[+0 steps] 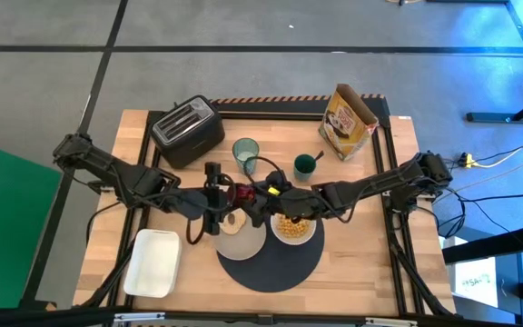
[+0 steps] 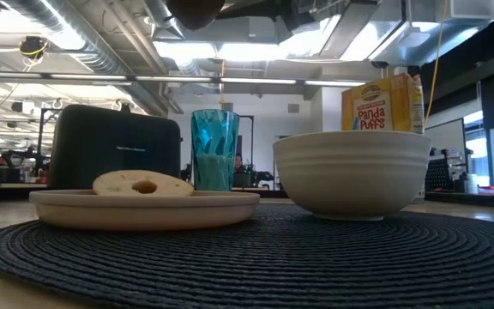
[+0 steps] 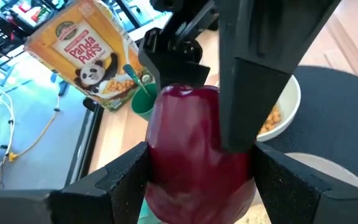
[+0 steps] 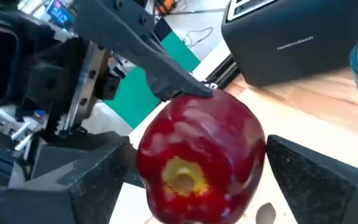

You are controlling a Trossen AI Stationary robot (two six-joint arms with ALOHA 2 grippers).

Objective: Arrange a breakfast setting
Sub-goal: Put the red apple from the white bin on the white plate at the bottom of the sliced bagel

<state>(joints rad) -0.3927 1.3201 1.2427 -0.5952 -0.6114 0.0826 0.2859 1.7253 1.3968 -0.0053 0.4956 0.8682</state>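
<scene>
Dark-grey mat (image 2: 247, 257) fills the foreground of the low view; landmark for everything below. On the mat: beige plate (image 2: 144, 209) with the bagel (image 2: 142, 184) on it, and beside the plate the white bowl (image 2: 354, 174), which holds cereal in the high view. Bluish glass (image 1: 245, 151) stands off the mat, on the tabletop (image 1: 370, 259) behind it, between mat and toaster (image 1: 187, 130). Teal spoon (image 1: 317, 159) sits in a green cup (image 1: 304, 166), also behind the mat.

Red apple (image 4: 197, 155) is in the air above the mat's rear edge, mid-handover: left claw (image 1: 218, 194) and right claw (image 1: 263, 193) meet on it, the left clamped on the fruit, the right still closing from the opposite side.

Progress, judged: plate, bagel, bowl placed. Left to do: set down the apple, probably bring the glass and spoon to the mat.
</scene>
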